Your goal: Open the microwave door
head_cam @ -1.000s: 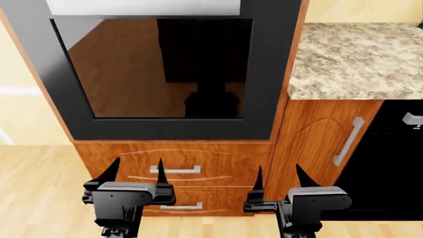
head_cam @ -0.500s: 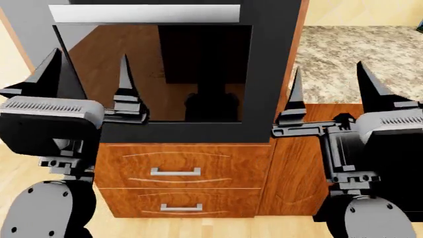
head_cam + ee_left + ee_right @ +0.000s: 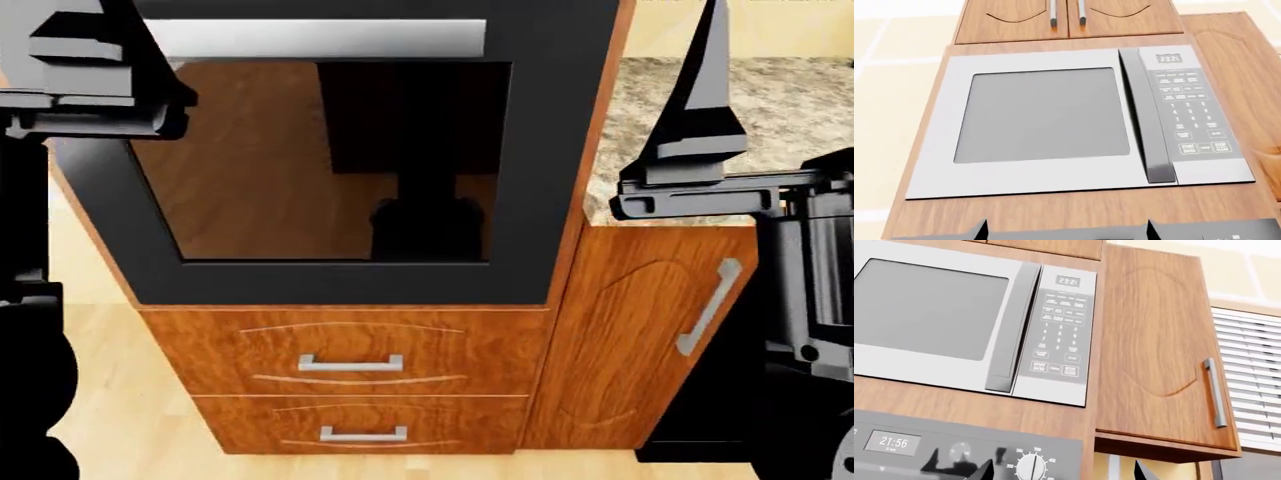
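The microwave [image 3: 1081,120] sits shut in wood cabinetry, its silver door [image 3: 1031,122] flush, vertical handle [image 3: 1145,115] beside the keypad [image 3: 1191,112]. Both grippers' fingers are spread, empty.

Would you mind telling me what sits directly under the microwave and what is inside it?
Under the microwave, past a wood strip, sits the oven control panel with its clock and a dial. The closed door's grey window hides the inside.

Kitchen, built-in microwave [image 3: 1054,120], wall oven [image 3: 334,160], wood cabinets [image 3: 1154,350]
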You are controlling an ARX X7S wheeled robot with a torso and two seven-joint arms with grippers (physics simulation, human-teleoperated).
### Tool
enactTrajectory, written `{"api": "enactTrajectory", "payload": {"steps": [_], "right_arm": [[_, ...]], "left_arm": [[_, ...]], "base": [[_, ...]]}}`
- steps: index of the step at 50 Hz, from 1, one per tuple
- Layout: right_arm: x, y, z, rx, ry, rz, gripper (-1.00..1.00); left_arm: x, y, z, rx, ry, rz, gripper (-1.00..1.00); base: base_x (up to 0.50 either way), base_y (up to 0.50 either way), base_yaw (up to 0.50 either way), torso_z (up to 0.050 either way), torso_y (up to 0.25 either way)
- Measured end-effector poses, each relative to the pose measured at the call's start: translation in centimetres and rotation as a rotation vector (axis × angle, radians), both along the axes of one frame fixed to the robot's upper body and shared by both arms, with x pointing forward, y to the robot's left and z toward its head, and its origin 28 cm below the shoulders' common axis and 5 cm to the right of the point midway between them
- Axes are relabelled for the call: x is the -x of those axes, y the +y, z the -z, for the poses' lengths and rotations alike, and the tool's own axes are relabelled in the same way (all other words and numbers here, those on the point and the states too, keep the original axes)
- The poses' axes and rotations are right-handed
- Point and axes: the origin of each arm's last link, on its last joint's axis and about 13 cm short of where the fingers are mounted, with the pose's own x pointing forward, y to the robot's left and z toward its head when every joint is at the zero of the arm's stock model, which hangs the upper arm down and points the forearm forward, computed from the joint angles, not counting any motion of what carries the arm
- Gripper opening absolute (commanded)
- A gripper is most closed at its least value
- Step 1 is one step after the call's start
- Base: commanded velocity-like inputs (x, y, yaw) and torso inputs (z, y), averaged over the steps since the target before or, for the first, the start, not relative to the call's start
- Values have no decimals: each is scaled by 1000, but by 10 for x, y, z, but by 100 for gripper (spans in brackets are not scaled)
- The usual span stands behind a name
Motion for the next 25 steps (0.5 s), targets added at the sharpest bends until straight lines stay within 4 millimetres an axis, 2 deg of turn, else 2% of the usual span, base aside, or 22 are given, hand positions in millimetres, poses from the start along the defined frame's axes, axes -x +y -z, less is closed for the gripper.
{"api": "enactTrajectory", "payload": {"steps": [15,19,25], "right_arm": [[3,-1,0,0,5,4,100],[3,-1,0,-4,7,4,100],[4,-1,1,-13,12,-5,100]], "left_arm": [[4,0,-6,-4,-26,3,100],[4,0,-7,-8,-28,4,100],[5,0,-9,-13,-32,-1,100]], "base": [[500,-49,0,0,0],[0,-51,0,0,0],[0,-487,0,0,0]]}}
